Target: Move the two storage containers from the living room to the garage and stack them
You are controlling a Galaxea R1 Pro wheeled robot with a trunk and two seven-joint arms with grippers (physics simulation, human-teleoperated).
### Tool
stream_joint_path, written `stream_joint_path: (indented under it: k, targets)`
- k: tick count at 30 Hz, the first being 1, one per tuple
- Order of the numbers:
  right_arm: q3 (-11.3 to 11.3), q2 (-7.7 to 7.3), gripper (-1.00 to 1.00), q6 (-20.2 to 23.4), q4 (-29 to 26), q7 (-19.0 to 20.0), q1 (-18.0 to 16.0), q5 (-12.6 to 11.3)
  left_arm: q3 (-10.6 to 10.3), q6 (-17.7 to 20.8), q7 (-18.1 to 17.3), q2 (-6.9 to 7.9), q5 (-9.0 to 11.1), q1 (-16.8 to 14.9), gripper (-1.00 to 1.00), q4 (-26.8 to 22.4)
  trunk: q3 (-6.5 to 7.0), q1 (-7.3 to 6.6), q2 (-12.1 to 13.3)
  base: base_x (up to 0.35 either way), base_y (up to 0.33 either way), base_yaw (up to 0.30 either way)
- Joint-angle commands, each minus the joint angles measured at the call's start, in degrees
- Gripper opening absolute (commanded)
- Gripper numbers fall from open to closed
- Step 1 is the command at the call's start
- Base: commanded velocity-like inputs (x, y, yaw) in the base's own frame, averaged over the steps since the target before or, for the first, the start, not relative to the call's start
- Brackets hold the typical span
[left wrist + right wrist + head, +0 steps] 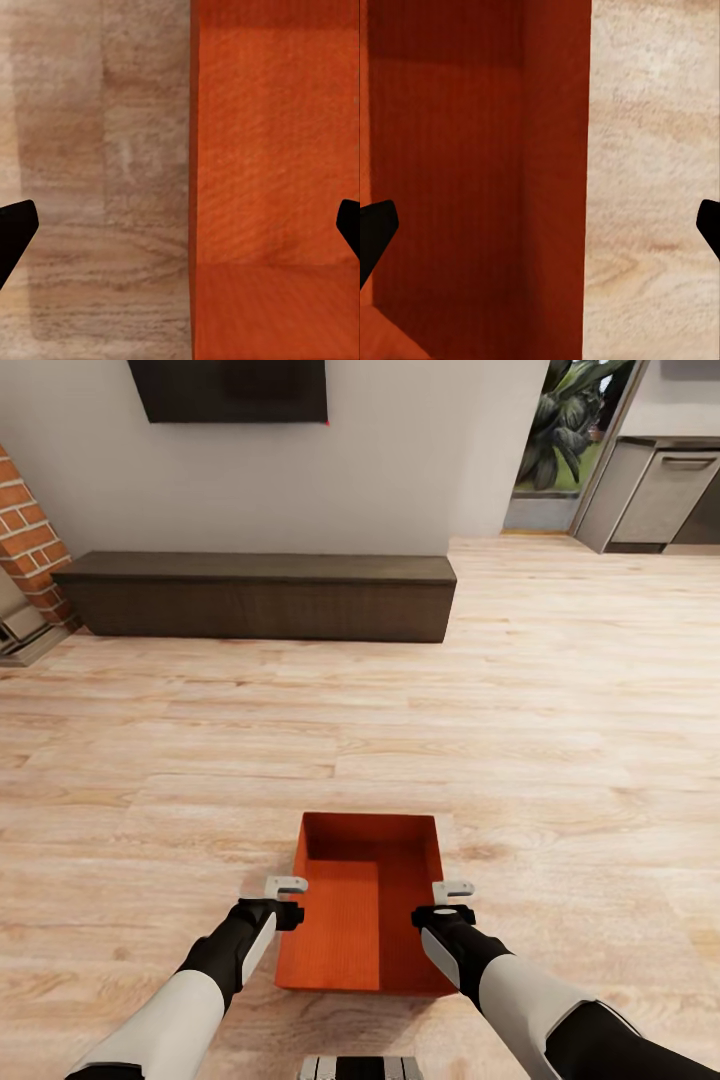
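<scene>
My left fingers (16, 232) are spread wide, one on each side of the left wall of the box (362, 905), and they hold nothing. The right fingers (376, 232) are also wide, in the same way astride the right wall. In the head view, the left gripper (286, 884) stands at about 9 o'clock of the box and the right gripper (453, 887) at about 3 o'clock, both just over the rims.

The box sits on the wood floor (560, 740) of the living room, open side up and empty. The dark cabinet (260, 595) is far off at 12 o'clock by the wall.

I judge the box is light and stiff, with thin flat walls that will not bend much. The walls look smooth, so a pinch may slip if I lift with one arm only. I think the best hold is the two long walls near their middle, both arms together, so the box stays level. Whether the fingers are already low enough over the rims, I cannot tell.
</scene>
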Motion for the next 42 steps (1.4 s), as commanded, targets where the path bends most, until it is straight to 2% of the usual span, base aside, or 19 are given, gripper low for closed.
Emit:
stream_joint_path:
  k: [1,7,16,23,42]
  targets:
    - [0.48,-0.03,1.00,0.44,-0.12,-0.35,-0.02,-0.26,0.06,0.32,0.06,-0.03,-0.28,-0.01,1.00,-0.10,-0.22,0.22,-0.43,0.000,0.000,0.000]
    - [0.51,-0.04,1.00,0.44,-0.12,-0.35,-0.02,-0.26,0.06,0.32,0.06,-0.03,-0.28,-0.01,1.00,-0.06,-1.30,1.53,-2.84,0.000,0.000,0.000]
    - [0.55,-1.23,1.00,0.10,-0.12,-0.28,-0.02,-0.18,0.06,0.32,0.15,-0.03,-0.28,-0.01,1.00,-0.36,-1.30,1.53,-2.84,0.000,0.000,0.000]
    - [0.50,-1.49,1.00,0.04,-0.12,-0.26,-0.02,-0.20,0.06,0.32,0.15,-0.03,-0.28,-0.01,1.00,-0.36,-1.30,1.53,-2.84,0.000,0.000,0.000]
    - [0.48,-1.43,1.00,0.02,-0.12,-0.26,-0.02,-0.20,0.06,0.32,0.09,-0.03,-0.28,-0.01,1.00,-0.28,-4.53,5.49,-10.06,0.000,0.000,0.000]
